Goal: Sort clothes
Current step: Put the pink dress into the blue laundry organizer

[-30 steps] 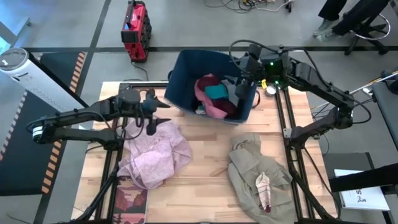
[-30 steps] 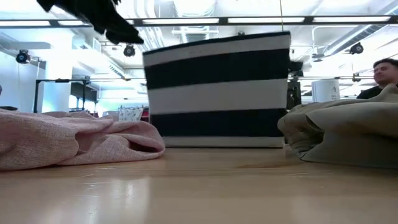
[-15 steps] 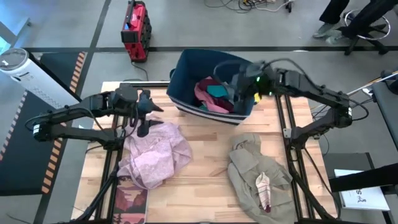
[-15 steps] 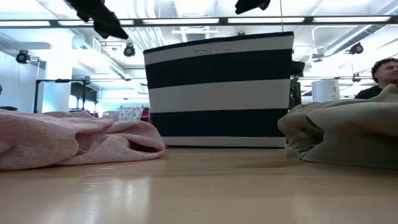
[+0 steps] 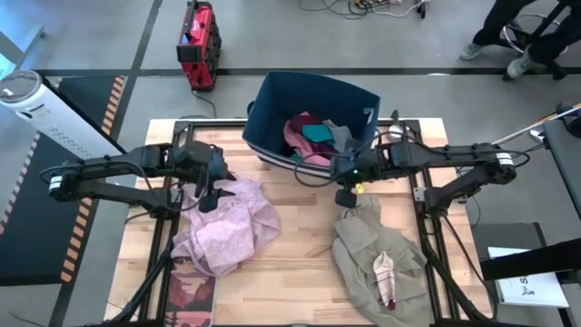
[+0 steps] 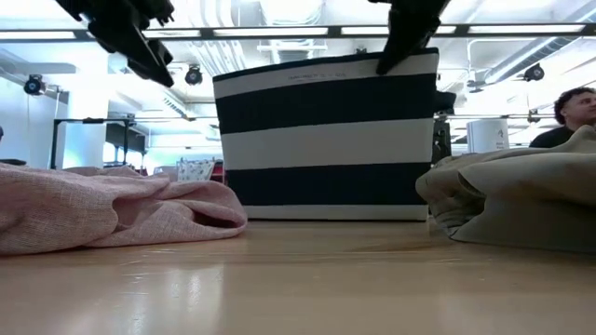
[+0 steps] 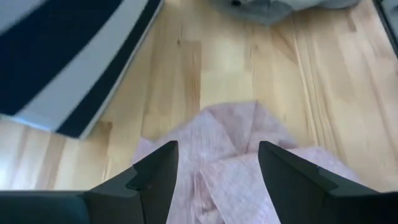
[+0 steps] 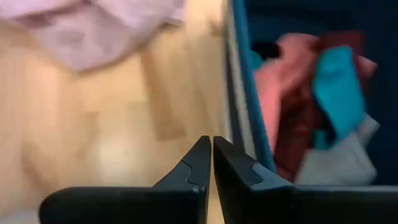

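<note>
Clothes lie in three places around the navy blue bin, which stands at the far middle of the wooden table: inside the bin sit a coral pink piece, a maroon piece, a small teal piece and a grey piece, heaped together against one another. Near the bin, toward its left and closer to the front edge, the large lilac-pink garment is spread in loose folds. To the bin's right front, the beige-khaki garment lies crumpled, with a small pale and maroon piece resting on top of it. The left gripper hangs just over the far edge of the lilac-pink garment, its fingers spread apart with nothing between them. The right gripper is just in front of the bin's front wall, above the far end of the beige-khaki garment; its fingers are pressed together and empty. A reddish-brown book lies at the table's front left corner, partly under the lilac-pink cloth. Beyond the bin, on the floor, stands a red case.
</note>
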`<act>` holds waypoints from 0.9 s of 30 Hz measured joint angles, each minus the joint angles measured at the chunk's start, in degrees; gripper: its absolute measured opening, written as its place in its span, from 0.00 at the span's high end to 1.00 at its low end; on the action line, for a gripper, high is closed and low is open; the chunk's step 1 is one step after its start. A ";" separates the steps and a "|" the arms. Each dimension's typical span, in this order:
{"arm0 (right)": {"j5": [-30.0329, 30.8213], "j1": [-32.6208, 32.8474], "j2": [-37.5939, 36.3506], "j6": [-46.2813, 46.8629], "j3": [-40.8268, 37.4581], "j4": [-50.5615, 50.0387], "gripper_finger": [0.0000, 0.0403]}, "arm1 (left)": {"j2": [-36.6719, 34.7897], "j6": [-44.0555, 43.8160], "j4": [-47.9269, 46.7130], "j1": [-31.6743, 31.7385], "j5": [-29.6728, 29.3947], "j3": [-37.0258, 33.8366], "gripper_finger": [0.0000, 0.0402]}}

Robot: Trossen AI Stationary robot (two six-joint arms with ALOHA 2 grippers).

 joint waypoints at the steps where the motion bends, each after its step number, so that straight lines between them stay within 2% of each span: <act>1: 2.20 -0.08 -0.01 0.66 -0.40 -0.10 0.99 | 0.12 -0.44 -0.30 -0.02 0.02 -0.08 0.48; 5: 13.49 -0.50 -0.19 2.51 -0.57 -1.79 1.00 | 0.98 -1.95 -1.65 -0.34 0.00 -0.45 0.47; 8: 16.23 -0.46 -1.07 2.20 -0.62 -1.67 1.00 | 2.15 -2.40 -2.39 -0.67 0.00 -0.52 0.46; 14: 16.56 -0.37 -3.54 1.44 -0.62 -2.51 0.99 | 5.86 -5.14 -5.16 -1.90 -0.13 -1.09 0.43; 20: 16.44 1.28 -6.97 1.42 -0.62 -2.98 0.97 | 9.07 -10.53 -7.86 -6.02 -0.09 -3.97 0.36; 23: 16.51 3.18 -8.52 1.50 -0.62 -2.83 0.92 | 9.84 -14.97 -7.13 -8.30 -0.09 -6.40 0.32; 27: 16.45 6.38 -9.19 2.92 -0.62 -2.84 0.81 | 10.46 -19.97 -4.02 -10.58 -0.13 -10.78 0.26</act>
